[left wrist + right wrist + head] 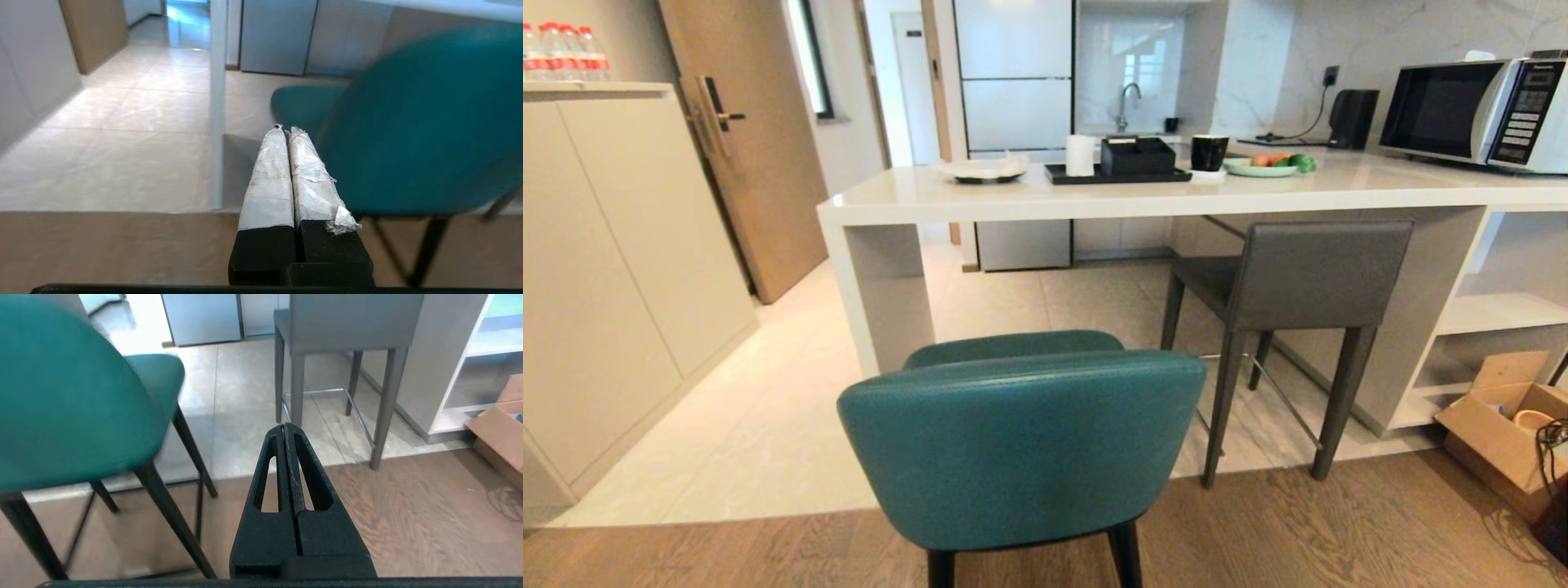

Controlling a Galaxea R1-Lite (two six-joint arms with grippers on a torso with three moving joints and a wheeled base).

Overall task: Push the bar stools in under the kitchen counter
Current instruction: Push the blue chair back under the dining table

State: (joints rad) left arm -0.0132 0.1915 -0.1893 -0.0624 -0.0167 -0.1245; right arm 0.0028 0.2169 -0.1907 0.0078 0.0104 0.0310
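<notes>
Your teal stool point(1021, 441) stands pulled out from the table point(1258, 200), its back toward you, on the seam between wood and tile floor. The grey stool point(1298, 286) sits further in, its seat apparently partly under the table top, beside the open shelves point(1494, 314). Both end effectors are clenched on nothing: the left end effector point(284, 130) beside the teal back, the right end effector point(284, 426) between the stools.
</notes>
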